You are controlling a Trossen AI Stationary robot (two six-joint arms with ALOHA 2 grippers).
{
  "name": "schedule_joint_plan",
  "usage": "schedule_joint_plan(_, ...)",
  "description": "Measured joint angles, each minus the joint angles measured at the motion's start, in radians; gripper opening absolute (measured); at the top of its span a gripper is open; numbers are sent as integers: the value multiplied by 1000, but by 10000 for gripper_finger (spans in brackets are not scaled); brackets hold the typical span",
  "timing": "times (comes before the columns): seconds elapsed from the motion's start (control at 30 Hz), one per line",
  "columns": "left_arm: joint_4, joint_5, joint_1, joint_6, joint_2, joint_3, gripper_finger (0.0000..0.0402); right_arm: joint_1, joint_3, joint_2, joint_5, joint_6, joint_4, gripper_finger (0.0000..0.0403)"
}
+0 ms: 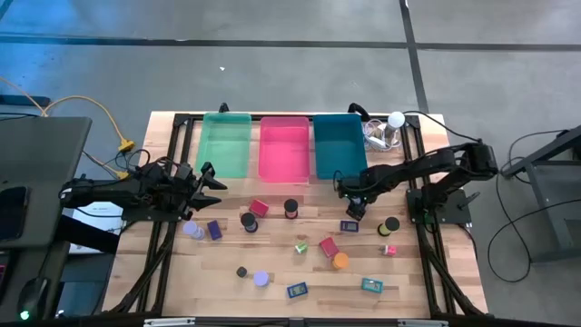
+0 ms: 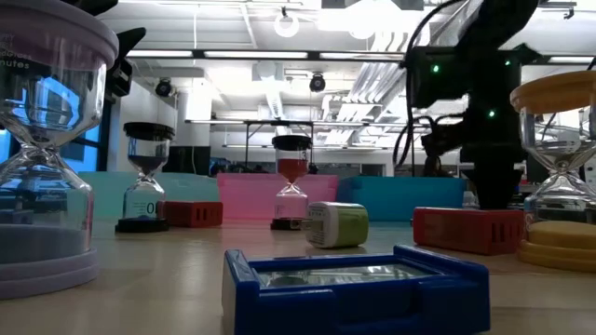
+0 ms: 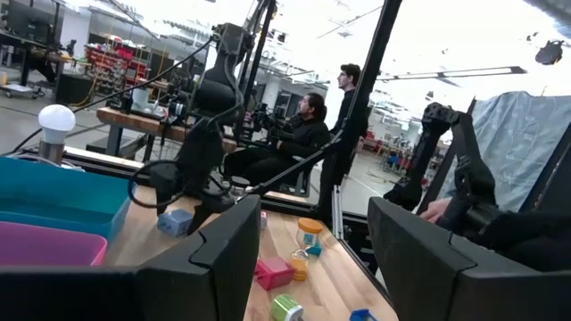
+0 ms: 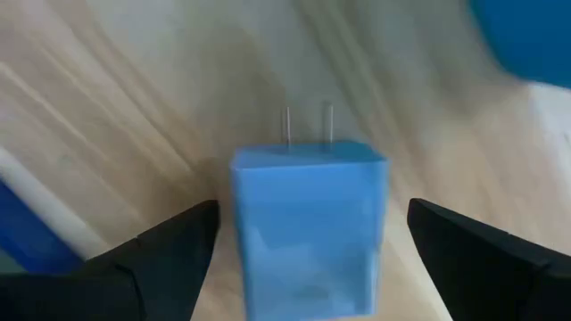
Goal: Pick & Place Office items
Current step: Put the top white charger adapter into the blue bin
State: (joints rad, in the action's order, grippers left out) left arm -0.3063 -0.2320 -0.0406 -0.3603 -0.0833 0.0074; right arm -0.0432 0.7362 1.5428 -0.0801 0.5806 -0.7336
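Small office items lie scattered over the wooden table (image 1: 272,259). Among them are a blue plug block (image 1: 349,225), a red block (image 1: 259,207), a green block (image 1: 300,246) and several little hourglasses. My right gripper (image 1: 355,210) points down just over the blue plug block (image 4: 308,232), which lies flat on the wood. It is open, with a finger on either side of the block and a gap to each. My left gripper (image 1: 205,178) hovers open at the table's left, near the green bin (image 1: 225,145), holding nothing.
Green, pink (image 1: 284,148) and teal (image 1: 339,145) bins stand side by side at the far edge. A white ball-topped gadget (image 1: 395,121) sits right of them. A black and yellow hourglass (image 1: 391,223) stands right of the blue block. People are beyond the table (image 3: 299,134).
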Motion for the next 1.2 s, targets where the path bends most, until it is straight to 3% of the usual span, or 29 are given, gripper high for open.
schedule_joint_plan(0.2,0,0,0,0,0,0,203,-18,-41,16,38,-19,56,330)
schedule_joint_plan(0.47,0,0,0,0,0,0,203,-14,-45,5,40,-8,58,195)
schedule_joint_plan(0.7,0,0,0,0,0,0,203,29,-39,-1,4,-23,28,195)
schedule_joint_plan(0.83,0,0,0,1,0,0,203,78,-8,-44,-26,-28,-88,195)
schedule_joint_plan(1.03,-1,3,0,1,0,0,203,147,72,-161,-86,6,-260,195)
schedule_joint_plan(1.2,-1,28,0,52,0,0,203,179,146,-242,-141,-39,-272,195)
